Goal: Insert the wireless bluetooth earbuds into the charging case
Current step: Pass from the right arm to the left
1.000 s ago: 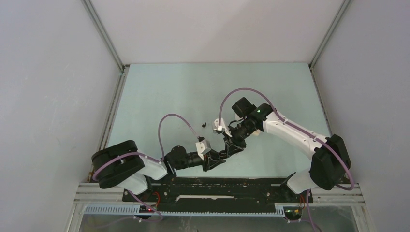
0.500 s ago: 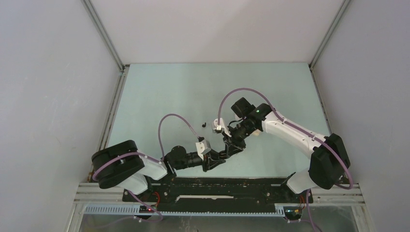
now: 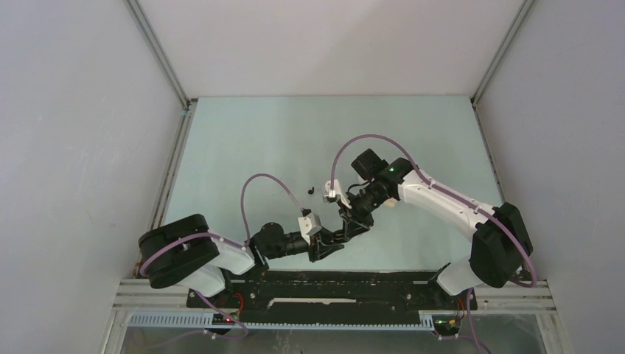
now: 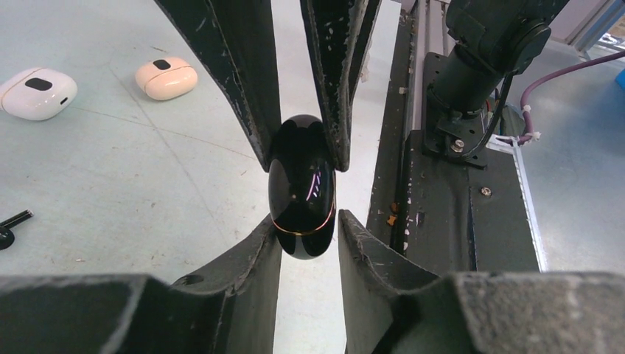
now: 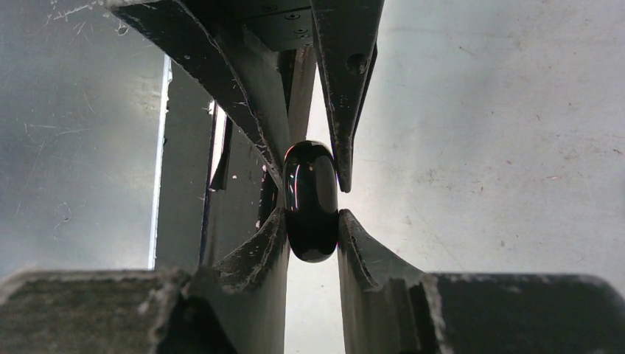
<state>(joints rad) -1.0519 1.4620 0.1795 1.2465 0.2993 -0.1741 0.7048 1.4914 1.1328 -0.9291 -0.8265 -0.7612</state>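
Left wrist view: closed black case pinched from both ends

Shows black charging case (image 4: 302, 188) glossy, lid seam shut, seemingly lifted off the table (image 4: 110, 169). Clamped low by left gripper (image 4: 308, 221), fingers pressed on either flank around the seam. Clamped at the upper end by right gripper (image 4: 304, 158), same squeeze from the opposite side. Confirmed in right wrist view: both finger pairs touching the shell, no gap visible.

Puts one black earbud (image 3: 310, 190) on the table, well apart from the case, up-left of it in top view. No other earbuds spotted. Also white case (image 4: 37, 92) and beige case (image 4: 166, 77), both shut, lying far left of the black case in left wrist view.

Reads as the lid-opening step: nothing inserted yet, case not open. Probably needs one gripper holding the base firm while the other swings the lid about its hinge. Can't tell which end carries the hinge. After that, likely needs the open case set down to free a gripper for the earbud. Risk: slick rounded shell, apt to squirt out of a narrow pinch on an off-axis pull.
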